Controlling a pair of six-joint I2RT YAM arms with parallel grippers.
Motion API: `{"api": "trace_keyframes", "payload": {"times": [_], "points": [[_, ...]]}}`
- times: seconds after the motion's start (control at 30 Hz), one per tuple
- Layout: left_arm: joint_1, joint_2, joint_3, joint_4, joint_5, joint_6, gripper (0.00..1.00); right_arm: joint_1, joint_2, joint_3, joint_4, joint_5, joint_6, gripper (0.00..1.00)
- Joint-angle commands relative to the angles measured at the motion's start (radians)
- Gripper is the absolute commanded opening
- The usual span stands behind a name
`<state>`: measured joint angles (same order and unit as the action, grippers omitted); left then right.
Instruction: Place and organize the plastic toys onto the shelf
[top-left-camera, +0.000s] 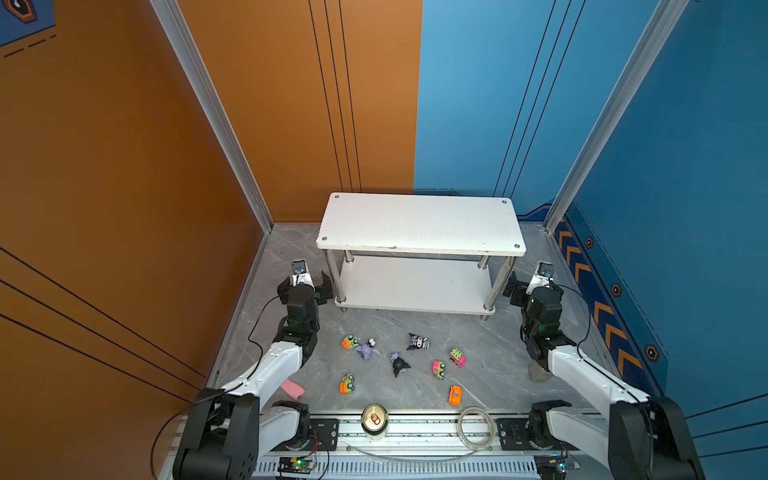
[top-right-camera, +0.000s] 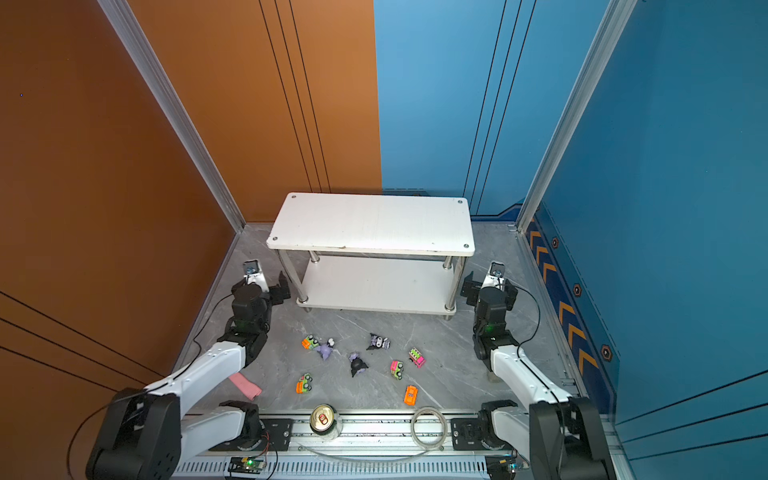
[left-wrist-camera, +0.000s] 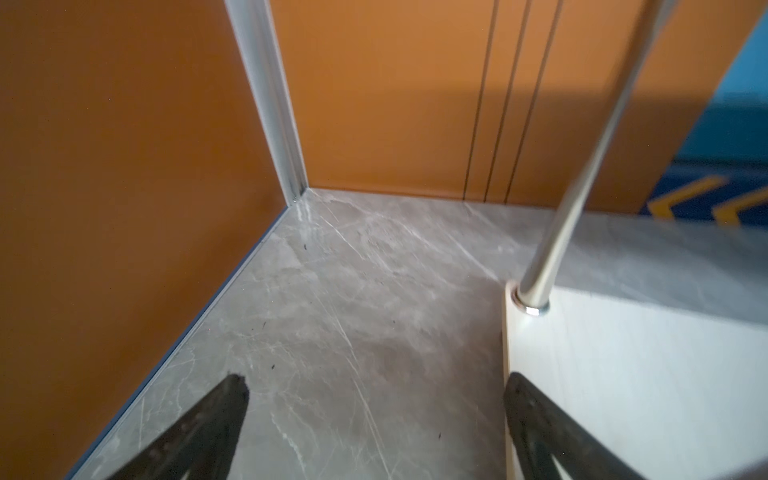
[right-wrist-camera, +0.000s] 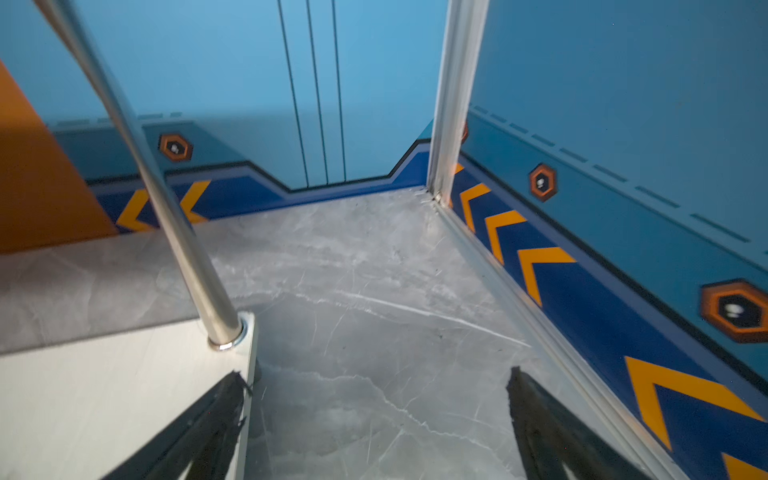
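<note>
Toys (top-left-camera: 400, 365) — both top views only (wrists: shelf (left-wrist-camera: 623, 374))

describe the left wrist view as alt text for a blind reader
The open, empty black left end effector hangs over the grey marble tabletop. One finger overlaps the lower board of the white two-tier shelf, beside its chrome tube leg; orange walls meet behind.
</note>
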<state>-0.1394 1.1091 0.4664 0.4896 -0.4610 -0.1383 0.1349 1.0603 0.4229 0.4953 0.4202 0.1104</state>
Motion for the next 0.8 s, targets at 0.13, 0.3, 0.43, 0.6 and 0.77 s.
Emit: {"api": "trace_keyframes", "payload": {"times": [0.13, 0.3, 0.43, 0.6, 0.77], "points": [[0.011, -0.284, 0.017, -0.488, -0.224, -0.480, 0.98, 0.129, -0.225, 0.046, -0.518, 0.218, 0.219, 1.00], [0.067, -0.489, -0.033, -0.546, -0.010, -0.494, 0.89, 0.237, -0.279, 0.017, -0.549, 0.073, 0.215, 0.87], [0.055, -0.578, -0.055, -0.578, 0.156, -0.463, 0.73, 0.267, -0.301, 0.005, -0.520, -0.056, 0.181, 0.71], [-0.022, -0.535, -0.050, -0.599, 0.263, -0.436, 0.73, 0.269, -0.314, -0.011, -0.464, -0.087, 0.163, 0.61], [-0.140, -0.421, -0.023, -0.517, 0.258, -0.365, 0.72, 0.262, -0.256, 0.013, -0.400, -0.113, 0.140, 0.53]]}}
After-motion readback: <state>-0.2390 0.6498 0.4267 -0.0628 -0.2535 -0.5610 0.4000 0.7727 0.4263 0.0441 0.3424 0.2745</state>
